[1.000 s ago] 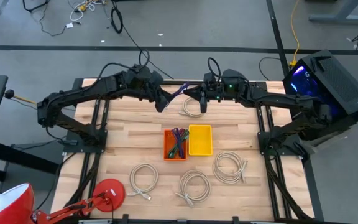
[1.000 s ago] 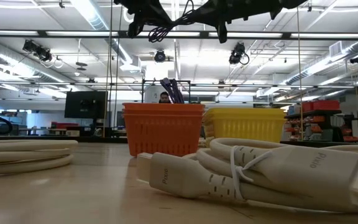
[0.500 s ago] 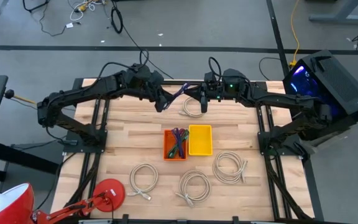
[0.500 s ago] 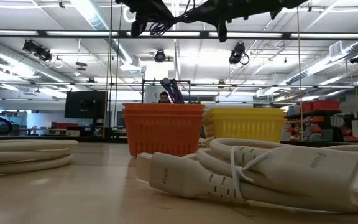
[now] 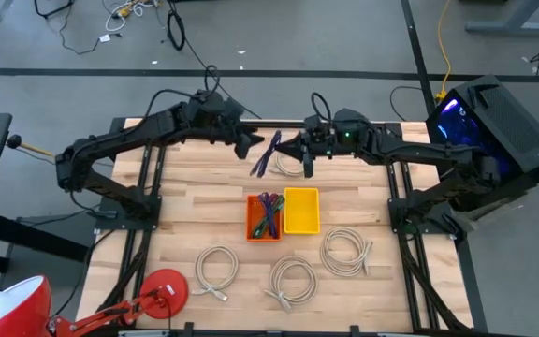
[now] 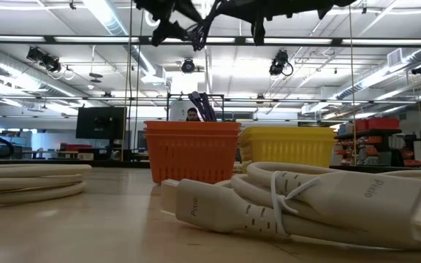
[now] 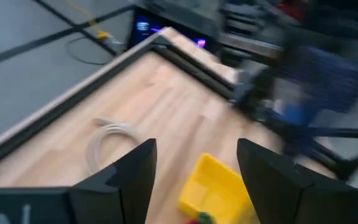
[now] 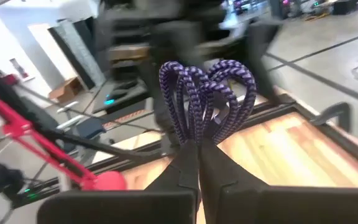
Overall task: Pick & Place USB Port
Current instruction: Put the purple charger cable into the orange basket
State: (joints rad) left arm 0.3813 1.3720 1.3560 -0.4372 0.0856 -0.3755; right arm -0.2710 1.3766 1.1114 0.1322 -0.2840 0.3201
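A bundled purple braided USB cable hangs high above the table's far middle, with my right gripper shut on it. In the right wrist view its loops fan out past the fingertips. Just to its left, my left gripper stands open with nothing between its fingers. On the table below, an orange bin holds more purple cables, and a yellow bin stands against its right side. My right gripper pinches the cable bundle between its two fingers at the gathered strands, with the loops fanning out beyond the fingertips. The bundle is lifted clear of the table, and its free part slants toward the near left.
White coiled cables lie at the far middle and along the near side. A red lamp stands at the near left corner. A dark computer case sits beyond the right edge.
My left gripper has opened, let go of the purple cable and drawn slightly toward the table's far side. The cable, earlier stretched between both grippers, now hangs from my right gripper alone, and its freed end has swung down toward the near side.
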